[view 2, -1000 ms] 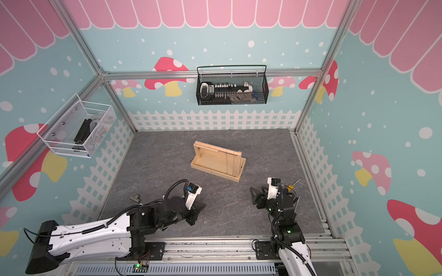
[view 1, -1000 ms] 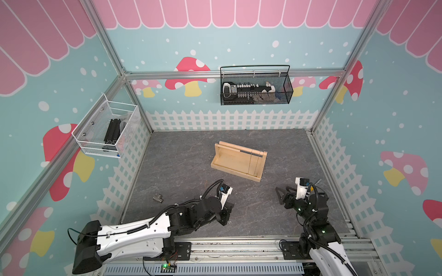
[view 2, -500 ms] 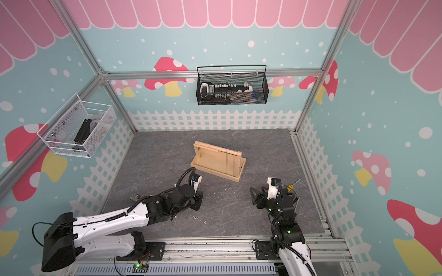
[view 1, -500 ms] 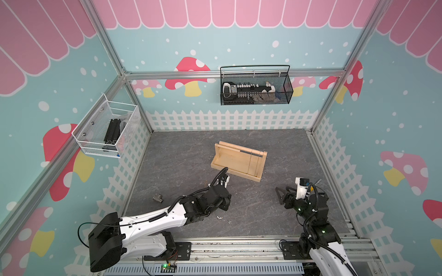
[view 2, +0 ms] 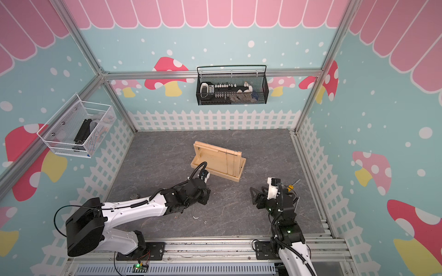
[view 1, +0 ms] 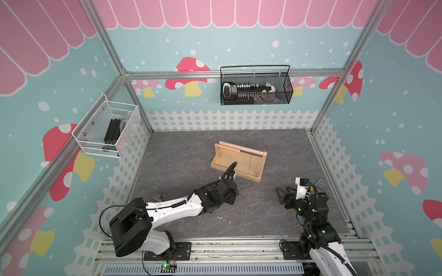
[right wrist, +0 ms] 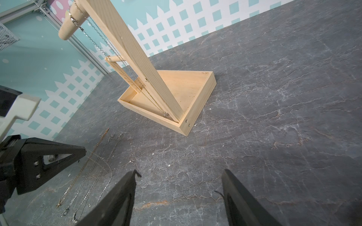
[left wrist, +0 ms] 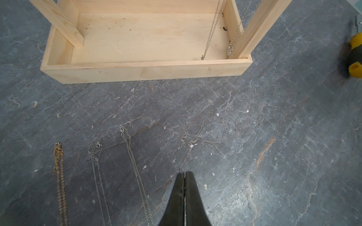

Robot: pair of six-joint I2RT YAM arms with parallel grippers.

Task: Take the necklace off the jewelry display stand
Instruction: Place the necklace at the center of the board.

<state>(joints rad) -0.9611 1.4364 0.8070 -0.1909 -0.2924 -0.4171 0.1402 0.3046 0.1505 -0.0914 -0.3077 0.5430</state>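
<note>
Ahead of the left gripper (left wrist: 184, 174), whose black fingers are pressed flat together: a fine silver necklace (left wrist: 211, 29) drapes from the round dowel rail (right wrist: 68, 25) of the pale bare-wood jewelry display stand (left wrist: 145, 72) and hangs into its shallow tray base beside one end board. Just beside that gripper, a gold chain (left wrist: 59, 176) and two silver chains (left wrist: 133, 162) lie straight on the veined grey mat (left wrist: 254, 117). Right gripper (right wrist: 180, 172) spread wide, empty.

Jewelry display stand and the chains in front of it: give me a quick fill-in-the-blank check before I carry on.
1. Laid out on the tabletop are ___ necklaces.
2. The left pincer is ___.
3. The right pincer is ___.
4. A chain hangs from the jewelry display stand's round ___.
Missing words: three; shut; open; rail
</note>
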